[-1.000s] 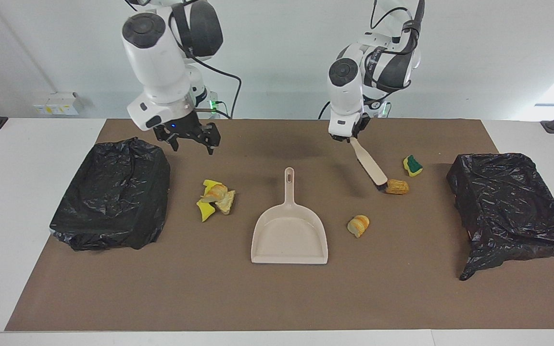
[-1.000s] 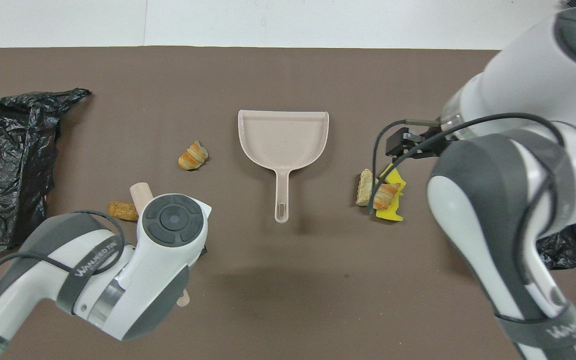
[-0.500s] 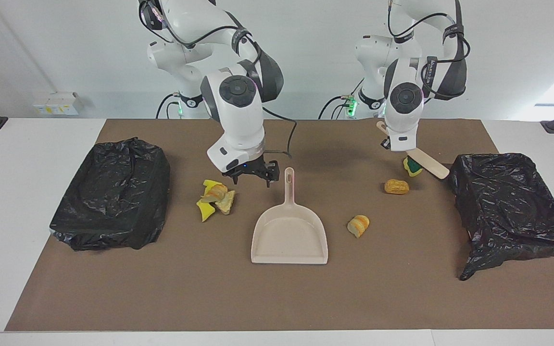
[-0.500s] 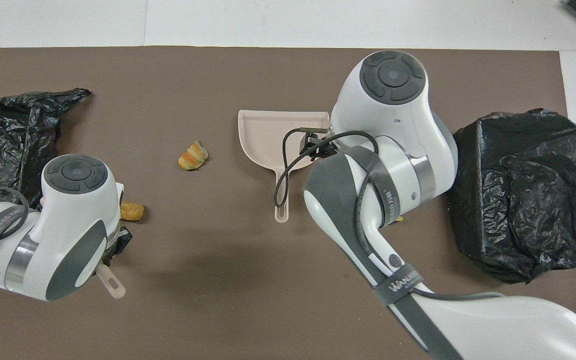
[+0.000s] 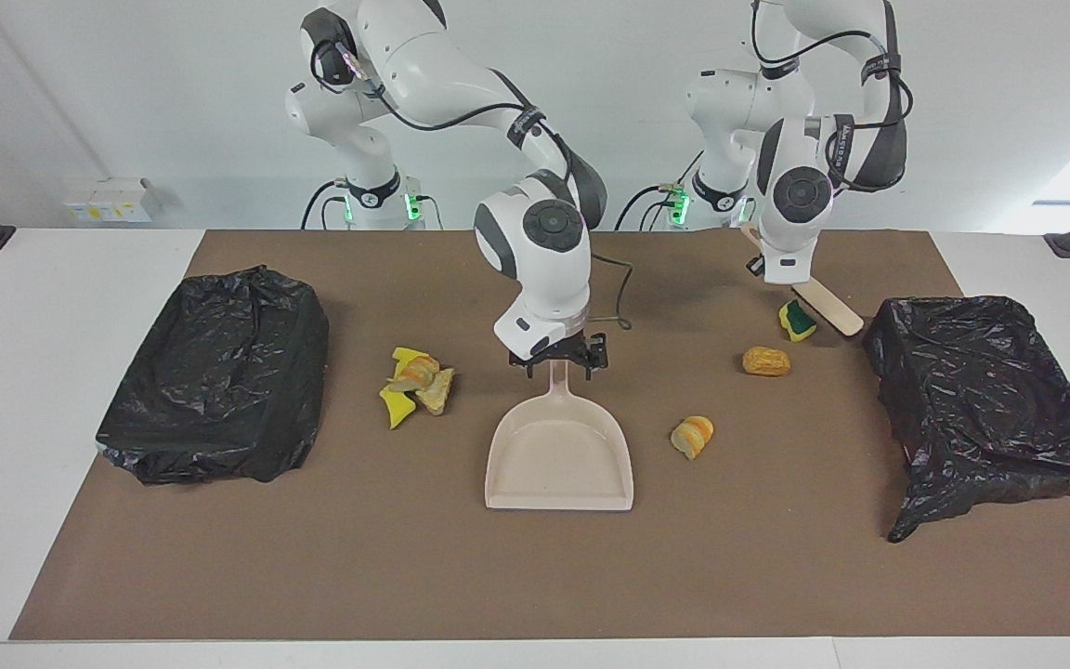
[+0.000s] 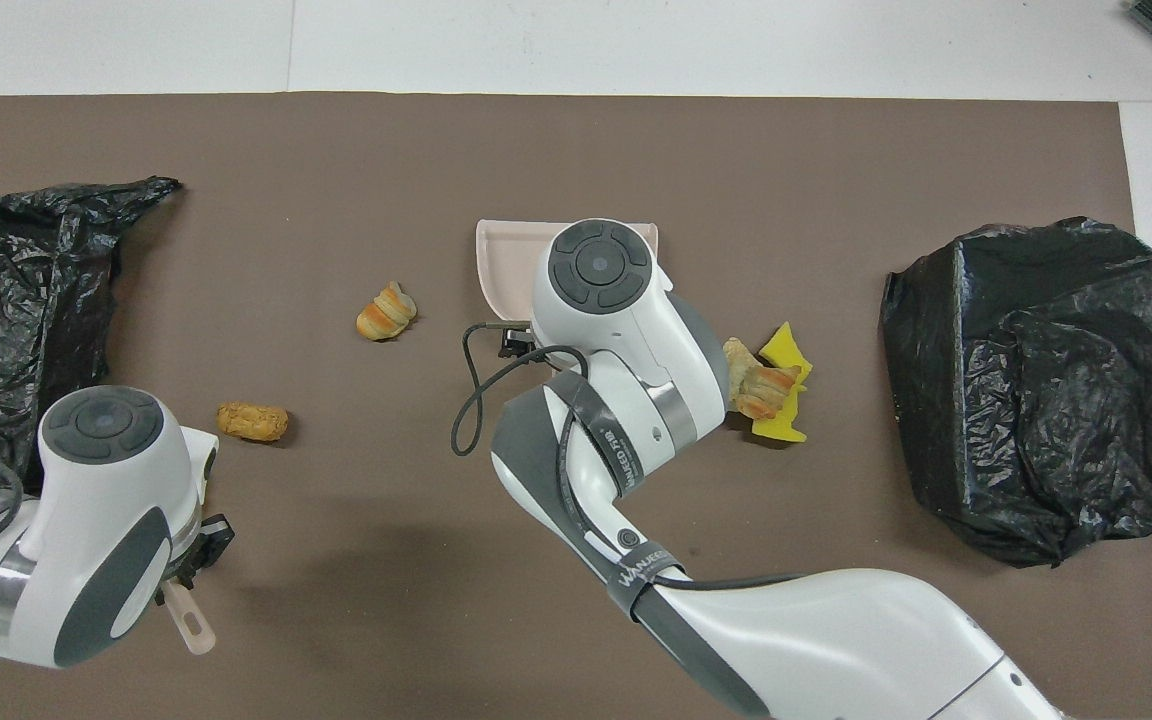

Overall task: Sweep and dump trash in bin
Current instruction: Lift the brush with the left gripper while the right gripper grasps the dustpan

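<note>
Over the dustpan [image 5: 558, 455] handle, right tool [image 5: 558, 360] spread wide — left tool [image 5: 758, 265] clamps brush [image 5: 828, 308].

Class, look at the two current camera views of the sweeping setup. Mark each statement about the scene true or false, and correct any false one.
1. The left end effector holds the brush. True.
2. The dustpan already has trash in it. False: its tray is empty.
3. The right end effector is open at the dustpan's handle. True.
4. The green-faced sponge lies inside a bin. False: it lies on the brown mat, beside the brush head.
5. A black bag-lined bin sits toward each end of the table. True; the second bin is at the left arm's end.
</note>
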You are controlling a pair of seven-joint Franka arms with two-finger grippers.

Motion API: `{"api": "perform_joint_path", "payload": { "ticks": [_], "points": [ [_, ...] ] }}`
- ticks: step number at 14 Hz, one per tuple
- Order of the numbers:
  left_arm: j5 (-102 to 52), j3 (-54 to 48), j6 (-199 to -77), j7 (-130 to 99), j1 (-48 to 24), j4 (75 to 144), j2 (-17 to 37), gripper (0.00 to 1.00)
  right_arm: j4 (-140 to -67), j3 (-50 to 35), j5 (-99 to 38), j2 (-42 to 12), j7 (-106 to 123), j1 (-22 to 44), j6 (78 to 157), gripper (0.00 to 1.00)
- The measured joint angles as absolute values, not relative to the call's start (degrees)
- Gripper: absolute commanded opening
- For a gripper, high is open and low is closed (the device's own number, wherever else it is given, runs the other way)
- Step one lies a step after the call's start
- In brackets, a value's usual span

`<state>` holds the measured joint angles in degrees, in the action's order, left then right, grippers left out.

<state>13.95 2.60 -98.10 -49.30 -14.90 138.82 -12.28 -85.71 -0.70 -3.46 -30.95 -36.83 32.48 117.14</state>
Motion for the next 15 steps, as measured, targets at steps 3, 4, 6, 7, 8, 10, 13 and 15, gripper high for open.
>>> {"api": "perform_joint_path", "payload": {
  "ticks": [3,4,6,7,8,10,13,15],
  "points": [
    [10.93,2.22,-103.25,-46.68,-14.62,140.69,-13.59,0.00,-87.91,-0.72,-3.69,-30.30,-36.63,32.52,117.16,0.83],
    [9.25,2.04,-104.75,-45.45,-14.62,140.71,-13.54,0.00,-88.48,-0.80,-3.80,-29.95,-36.51,32.55,117.16,0.78],
    [5.36,1.87,-107.66,-42.38,-14.63,140.56,-13.26,0.00,-89.19,-1.77,-4.18,-29.32,-36.27,32.59,116.95,0.21],
    [3.78,1.80,-109.13,-40.81,-14.64,140.31,-12.91,0.00,-89.49,-2.19,-4.21,-29.00,-36.23,32.64,116.77,0.00],
    [2.80,1.68,-110.18,-39.12,-14.65,139.89,-12.45,0.00,-89.76,-2.42,-4.55,-28.75,-36.04,32.64,116.69,0.00],
    [0.55,1.28,-111.18,-36.22,-15.05,137.63,-10.92,0.00,-90.10,-2.38,-5.93,-28.52,-33.44,32.54,116.68,0.00],
    [-0.31,0.88,-110.92,-35.43,-16.37,131.47,-7.23,0.00,-90.10,-2.28,-6.68,-28.48,-25.73,31.70,116.68,0.00],
    [-0.33,1.06,-109.73,-33.49,-16.30,128.33,-5.98,0.00,-90.00,-2.10,-6.70,-27.77,-20.63,30.74,116.69,0.00]
  ]
}}
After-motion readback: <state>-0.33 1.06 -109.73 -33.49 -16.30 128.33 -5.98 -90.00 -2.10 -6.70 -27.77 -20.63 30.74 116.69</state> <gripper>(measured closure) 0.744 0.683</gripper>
